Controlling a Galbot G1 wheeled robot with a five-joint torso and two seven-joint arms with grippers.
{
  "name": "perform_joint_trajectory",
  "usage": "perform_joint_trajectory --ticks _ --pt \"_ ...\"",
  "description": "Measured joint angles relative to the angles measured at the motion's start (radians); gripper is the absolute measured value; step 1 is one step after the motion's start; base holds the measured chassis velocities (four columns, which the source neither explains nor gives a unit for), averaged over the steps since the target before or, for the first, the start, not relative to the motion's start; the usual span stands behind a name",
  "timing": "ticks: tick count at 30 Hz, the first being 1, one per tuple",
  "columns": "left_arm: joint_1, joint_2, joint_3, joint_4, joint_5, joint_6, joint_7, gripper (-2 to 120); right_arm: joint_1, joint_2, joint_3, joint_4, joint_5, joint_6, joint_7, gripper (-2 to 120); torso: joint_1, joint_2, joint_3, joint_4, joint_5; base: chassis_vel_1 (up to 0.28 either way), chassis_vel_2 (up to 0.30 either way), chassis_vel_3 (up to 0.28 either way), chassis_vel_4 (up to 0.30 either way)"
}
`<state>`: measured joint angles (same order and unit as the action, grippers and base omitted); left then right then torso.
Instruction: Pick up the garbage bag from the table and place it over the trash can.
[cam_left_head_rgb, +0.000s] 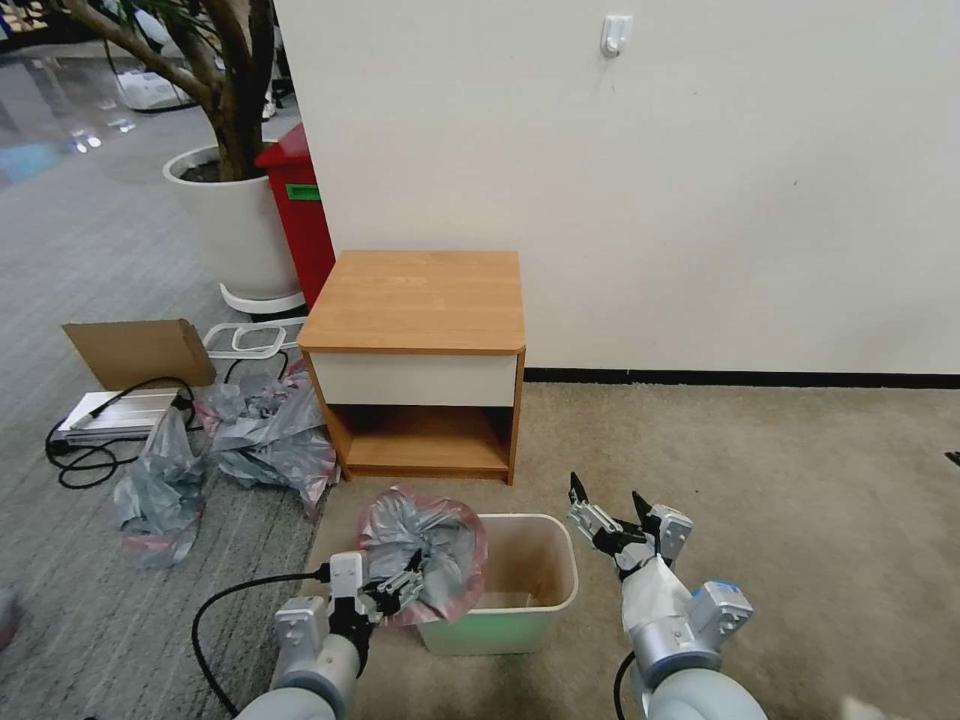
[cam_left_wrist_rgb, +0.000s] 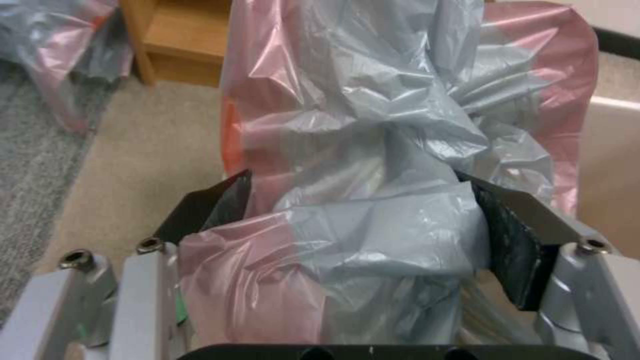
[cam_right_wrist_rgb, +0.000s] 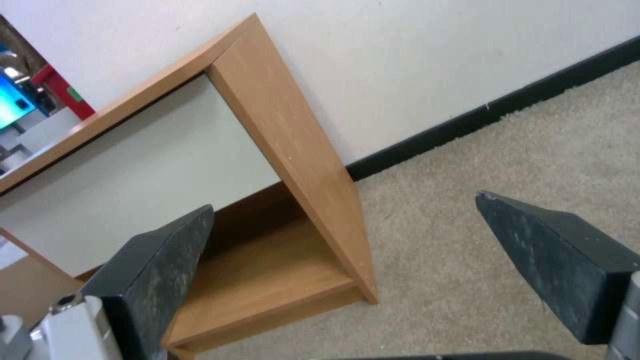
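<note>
Thin grey plastic with a pink rim, the garbage bag (cam_left_head_rgb: 425, 555) is off the table (cam_left_head_rgb: 415, 300) and loose between the left gripper's (cam_left_head_rgb: 400, 592) still-open, closing fingers, hanging over the near-left corner of the trash can (cam_left_head_rgb: 545, 590). It is not yet spread over the rim. The right gripper (cam_left_head_rgb: 608, 510) waits beside the bin, fingers apart and empty; I count one bin, one bag at the bin and two spare bags (cam_left_head_rgb: 235, 440) on the floor.

The bag (cam_left_head_rgb: 425, 552) is thin, crinkled, glossy plastic. Beside it, the can (cam_left_head_rgb: 530, 580) is smooth matt plastic. Behind the can, the table (cam_left_head_rgb: 415, 300) is satin wood-grain over rough carpet (cam_left_head_rgb: 780, 480).
</note>
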<state>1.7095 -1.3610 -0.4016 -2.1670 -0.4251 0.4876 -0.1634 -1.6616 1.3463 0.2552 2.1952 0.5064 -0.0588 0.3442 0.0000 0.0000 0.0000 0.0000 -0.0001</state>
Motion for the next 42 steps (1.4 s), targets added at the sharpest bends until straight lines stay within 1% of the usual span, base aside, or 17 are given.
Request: perform_joint_trajectory --ticks 4,8,11,12,16,17,21,25,29,31,32,33,35,36,39,40,42 --pt "-0.016 0.011 -0.005 0.008 -0.020 0.037 0.030 74 -0.008 0.002 0.001 0.001 -0.008 0.007 0.000 100 0.000 0.000 0.000 0.0000 0.0000 0.000 0.000 0.000 0.000" --pt "-0.028 0.012 -0.003 0.022 -0.027 0.062 0.052 66 -0.013 0.006 0.001 0.001 -0.016 0.010 0.000 100 0.000 0.000 0.000 0.0000 0.0000 0.000 0.000 0.000 0.000" --pt "-0.038 0.008 0.004 0.037 -0.028 0.065 0.056 53 -0.015 0.012 -0.002 0.001 -0.022 0.012 0.000 100 0.000 0.000 0.000 0.0000 0.0000 0.000 0.000 0.000 0.000" --pt "-0.038 0.008 0.004 0.037 -0.028 0.065 0.056 53 -0.015 0.012 -0.002 0.001 -0.022 0.012 0.000 100 0.000 0.000 0.000 0.0000 0.0000 0.000 0.000 0.000 0.000" --pt "-0.041 0.005 0.012 0.047 -0.025 0.056 0.056 32 -0.017 0.018 -0.008 0.001 -0.030 0.013 0.000 100 0.000 0.000 0.000 0.0000 0.0001 0.000 0.000 0.000 0.000" --pt "-0.041 0.005 0.012 0.047 -0.025 0.056 0.056 32 -0.017 0.018 -0.008 0.001 -0.030 0.013 0.000 100 0.000 0.000 0.000 0.0000 0.0001 0.000 0.000 0.000 0.000" --pt "-0.041 0.004 0.012 0.053 -0.020 0.026 0.053 15 -0.014 0.019 -0.010 -0.001 -0.030 0.013 0.001 100 0.000 0.000 0.000 0.0000 0.0000 0.000 0.000 0.000 0.000" --pt "-0.036 0.001 0.011 0.054 -0.008 0.005 0.048 7 -0.011 0.020 -0.016 -0.003 -0.031 0.013 0.001 100 0.000 0.000 0.000 0.0000 0.0000 0.000 0.000 0.000 0.000" --pt "-0.030 -0.001 0.012 0.055 0.004 -0.023 0.041 7 -0.010 0.022 -0.024 -0.003 -0.036 0.013 0.001 100 0.000 0.000 0.000 -0.0001 0.0000 0.000 0.000 0.000 0.000" --pt "-0.021 -0.002 0.008 0.055 0.019 -0.068 0.037 7 -0.010 0.022 -0.035 -0.001 -0.039 0.013 0.001 100 0.000 0.000 0.000 0.0000 0.0000 0.000 0.000 0.000 0.000" --pt "-0.021 -0.002 0.008 0.055 0.019 -0.068 0.037 7 -0.010 0.022 -0.035 -0.001 -0.039 0.013 0.001 100 0.000 0.000 0.000 0.0000 0.0000 0.000 0.000 0.000 0.000" --pt "-0.015 -0.001 0.006 0.055 0.026 -0.100 0.037 7 -0.011 0.021 -0.041 0.003 -0.039 0.013 -0.006 100 0.000 0.000 0.000 0.0000 0.0000 0.000 0.000 0.000 0.000" --pt "-0.001 0.003 -0.001 0.059 0.044 -0.187 0.057 7 -0.022 0.007 -0.058 0.021 -0.026 0.028 -0.105 100 0.000 0.000 0.000 0.0001 0.0000 0.000 0.000 0.000 0.000" --pt "-0.001 0.003 -0.001 0.059 0.044 -0.187 0.057 7 -0.022 0.007 -0.058 0.021 -0.026 0.028 -0.105 100 0.000 0.000 0.000 0.0001 0.0000 0.000 0.000 0.000 0.000" --pt "0.014 0.010 -0.016 0.060 0.055 -0.296 0.107 7 -0.045 -0.039 -0.092 0.053 -0.044 0.035 -0.320 100 0.000 0.000 0.000 0.0000 -0.0001 0.000 0.000 0.000 0.000" --pt "0.014 0.010 -0.016 0.060 0.055 -0.296 0.107 7 -0.045 -0.039 -0.092 0.053 -0.044 0.035 -0.320 100 0.000 0.000 0.000 0.0000 -0.0001 0.000 0.000 0.000 0.000" --pt "0.021 0.014 -0.026 0.060 0.058 -0.350 0.143 7 -0.042 -0.077 -0.128 0.054 -0.100 0.020 -0.412 100 0.000 0.000 0.000 0.0000 -0.0001 0.000 0.000 0.000 0.000"
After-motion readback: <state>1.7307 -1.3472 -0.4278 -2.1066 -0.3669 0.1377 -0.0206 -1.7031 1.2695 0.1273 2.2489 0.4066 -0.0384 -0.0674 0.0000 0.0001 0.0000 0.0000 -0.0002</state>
